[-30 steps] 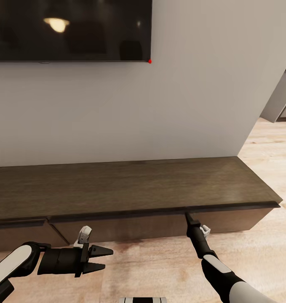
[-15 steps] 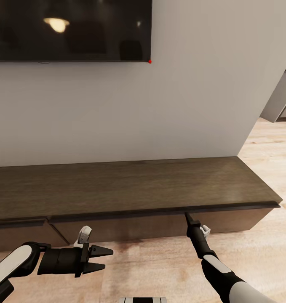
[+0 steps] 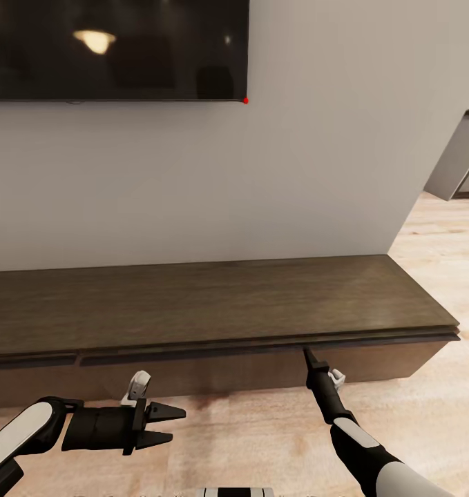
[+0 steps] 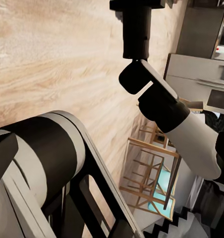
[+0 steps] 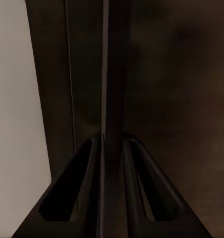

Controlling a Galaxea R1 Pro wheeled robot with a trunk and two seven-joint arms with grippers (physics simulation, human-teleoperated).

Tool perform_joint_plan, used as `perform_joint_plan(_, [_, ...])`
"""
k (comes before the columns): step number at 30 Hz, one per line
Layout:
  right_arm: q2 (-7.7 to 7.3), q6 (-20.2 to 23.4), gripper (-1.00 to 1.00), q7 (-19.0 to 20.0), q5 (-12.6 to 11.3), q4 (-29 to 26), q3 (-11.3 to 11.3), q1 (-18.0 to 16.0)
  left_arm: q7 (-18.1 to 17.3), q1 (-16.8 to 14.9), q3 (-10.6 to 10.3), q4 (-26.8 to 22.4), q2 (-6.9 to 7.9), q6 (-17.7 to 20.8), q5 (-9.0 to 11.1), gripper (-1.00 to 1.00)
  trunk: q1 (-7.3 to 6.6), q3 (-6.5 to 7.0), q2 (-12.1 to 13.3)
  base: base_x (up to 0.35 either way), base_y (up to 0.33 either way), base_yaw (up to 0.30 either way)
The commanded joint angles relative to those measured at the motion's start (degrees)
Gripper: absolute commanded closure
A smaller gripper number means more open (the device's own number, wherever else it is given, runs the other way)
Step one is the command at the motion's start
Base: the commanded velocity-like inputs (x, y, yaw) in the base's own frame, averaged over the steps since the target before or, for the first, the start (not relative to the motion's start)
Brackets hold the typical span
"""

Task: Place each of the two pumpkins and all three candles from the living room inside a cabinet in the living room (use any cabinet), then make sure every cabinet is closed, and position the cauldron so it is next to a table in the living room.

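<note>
At five o'clock in the head view, the right gripper (image 3: 307,355) is pinching the cabinet (image 3: 213,304) drawer's top lip; the left gripper (image 3: 166,424) is hovering wide open at seven o'clock. No writing is showing.

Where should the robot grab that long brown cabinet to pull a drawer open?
Probably at the dark gap under the cabinet top's front lip, from the front. The drawer fronts have no handles. The right tool already points at that edge.
</note>
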Motion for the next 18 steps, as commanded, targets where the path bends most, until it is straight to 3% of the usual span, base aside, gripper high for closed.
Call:
perform_joint_plan(1, [-0.04, -0.2, 1.0, 0.7, -0.4, -0.2, 0.5, -0.1, 0.6, 0.0, -0.1, 0.0, 0.02, 0.0, 0.6, -1.0, -0.03, -0.04, 0.0, -0.023, 0.0, 0.0])
perform_joint_plan(18, [-0.04, -0.2, 1.0, 0.7, -0.4, -0.2, 0.5, -0.1, 0.6, 0.0, -0.2, 0.0, 0.0, 0.0, 0.6, -1.0, -0.03, -0.04, 0.0, -0.136, 0.0, 0.0])
